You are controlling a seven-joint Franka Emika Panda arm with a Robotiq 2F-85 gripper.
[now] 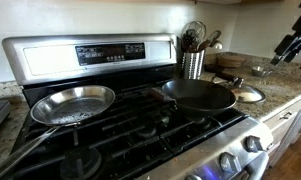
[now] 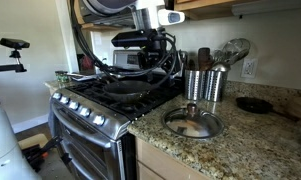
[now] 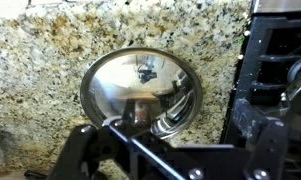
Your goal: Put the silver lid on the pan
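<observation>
I can read no text anywhere in these views. The stove's control panel (image 1: 110,52) carries pale markings around its dark display in an exterior view, but they are too small and blurred for me to make out. The silver lid (image 3: 140,85) beneath my wrist camera shows only reflections.

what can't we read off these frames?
- silver lid: lower rim covered by gripper parts in wrist view; knob lost in reflections.
- pan: interior too dark and small in an exterior view to check contents.
</observation>
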